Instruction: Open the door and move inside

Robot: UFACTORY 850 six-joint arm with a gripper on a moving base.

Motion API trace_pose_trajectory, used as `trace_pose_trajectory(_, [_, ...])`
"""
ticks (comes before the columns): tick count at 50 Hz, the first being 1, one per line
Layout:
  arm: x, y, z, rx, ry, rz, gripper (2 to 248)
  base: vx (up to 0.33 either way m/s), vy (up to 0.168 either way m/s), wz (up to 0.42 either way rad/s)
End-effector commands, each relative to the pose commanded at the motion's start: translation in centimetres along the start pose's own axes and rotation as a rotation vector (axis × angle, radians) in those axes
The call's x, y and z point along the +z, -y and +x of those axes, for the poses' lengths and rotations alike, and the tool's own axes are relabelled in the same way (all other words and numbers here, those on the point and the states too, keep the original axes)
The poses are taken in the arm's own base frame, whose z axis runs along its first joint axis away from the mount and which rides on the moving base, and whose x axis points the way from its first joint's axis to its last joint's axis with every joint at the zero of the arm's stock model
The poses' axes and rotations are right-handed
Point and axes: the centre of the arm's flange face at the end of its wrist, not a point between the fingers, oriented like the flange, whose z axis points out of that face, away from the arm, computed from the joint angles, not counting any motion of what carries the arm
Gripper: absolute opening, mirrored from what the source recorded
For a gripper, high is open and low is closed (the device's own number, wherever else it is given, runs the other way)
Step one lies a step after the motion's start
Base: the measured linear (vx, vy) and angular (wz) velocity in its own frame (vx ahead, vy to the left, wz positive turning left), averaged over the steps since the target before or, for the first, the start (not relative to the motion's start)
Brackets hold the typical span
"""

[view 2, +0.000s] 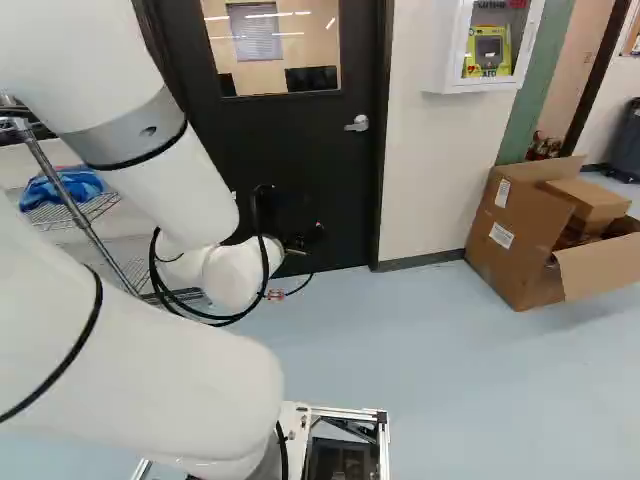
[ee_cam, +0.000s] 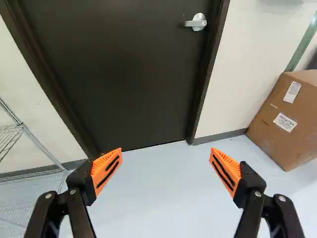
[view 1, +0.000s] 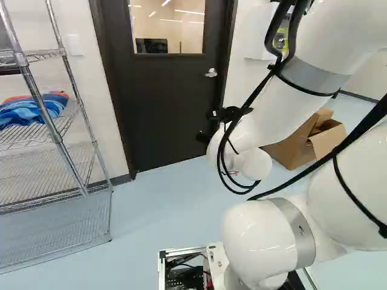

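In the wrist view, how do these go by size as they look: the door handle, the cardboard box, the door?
Largest: the door
Then: the cardboard box
Smallest: the door handle

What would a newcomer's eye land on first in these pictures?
Probably the gripper's bright orange pads, spread wide apart in the wrist view. Next, the big dark door, closed ahead of the gripper, with its silver handle near the edge toward the cardboard box. That open box sits on the floor at the right of the right base view.
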Motion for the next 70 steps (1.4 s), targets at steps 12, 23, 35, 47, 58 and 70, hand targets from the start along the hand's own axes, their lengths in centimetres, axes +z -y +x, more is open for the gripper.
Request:
trace_pose_trajectory(12, [0.00, 0.00, 0.00, 0.000, 0.000, 0.000, 247, 0.130, -0.031, 0.001])
trace_pose_trajectory(23, [0.00, 0.00, 0.00, 0.000, 0.000, 0.000, 247, 0.145, -0.038, 0.000])
trace_pose_trajectory(35, [0.00, 0.00, 0.00, 0.000, 0.000, 0.000, 247, 0.155, -0.040, -0.001])
trace_pose_trajectory(47, [0.00, 0.00, 0.00, 0.000, 0.000, 0.000, 247, 0.147, -0.040, 0.000])
trace_pose_trajectory(58, [0.00, 0.00, 0.00, 0.000, 0.000, 0.000, 247, 0.151, -0.040, 0.027])
trace_pose_trajectory(70, [0.00, 0.00, 0.00, 0.000, 0.000, 0.000, 247, 0.144, -0.024, 0.117])
